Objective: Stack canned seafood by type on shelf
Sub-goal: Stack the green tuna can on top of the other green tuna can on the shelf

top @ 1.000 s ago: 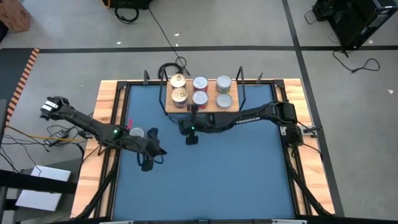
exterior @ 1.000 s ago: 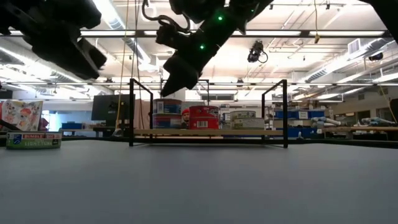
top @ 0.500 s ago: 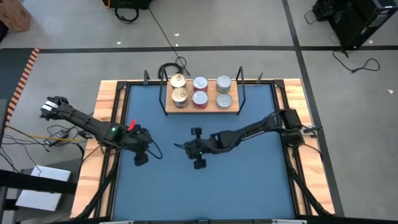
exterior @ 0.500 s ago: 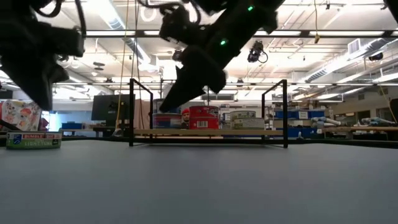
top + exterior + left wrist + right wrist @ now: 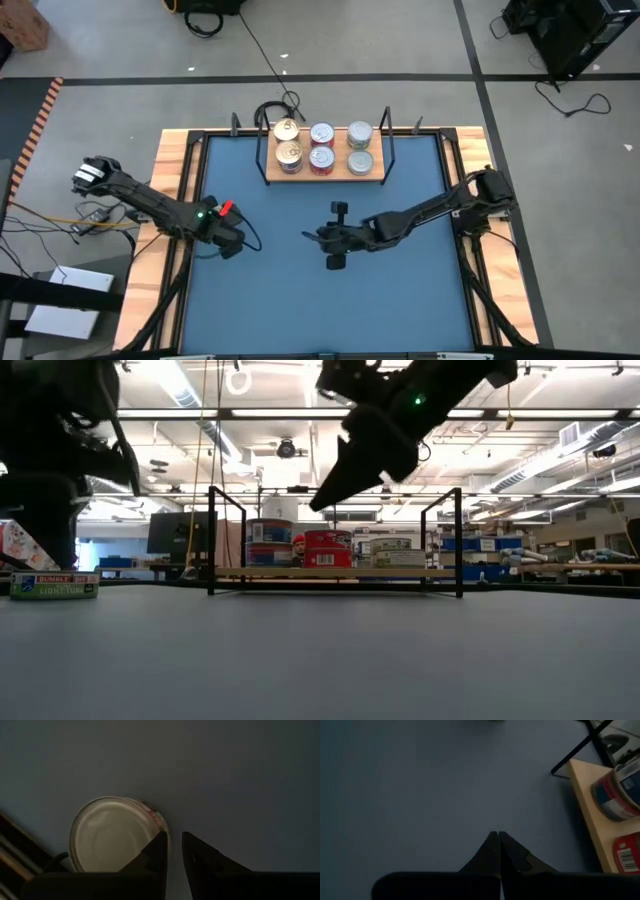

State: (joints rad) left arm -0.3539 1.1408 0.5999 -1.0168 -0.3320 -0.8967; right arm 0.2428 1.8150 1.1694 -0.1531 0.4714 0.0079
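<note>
Hovering: my left gripper (image 5: 172, 851) hangs over the tin (image 5: 116, 832) near the table's (image 5: 400, 290) left edge, jaws slightly parted.
Risk: fingertip strikes the lid, skidding it.
Right gripper (image 5: 498, 851): shut, mid-table.
Shelf (image 5: 325, 172): far edge.

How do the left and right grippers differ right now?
The left gripper is slightly open; the right gripper is shut. The left gripper hangs beside a silver-lidded, red-sided tin near the table's left edge; the right gripper is over bare blue table mid-table, in front of the shelf. Both hold nothing.
</note>
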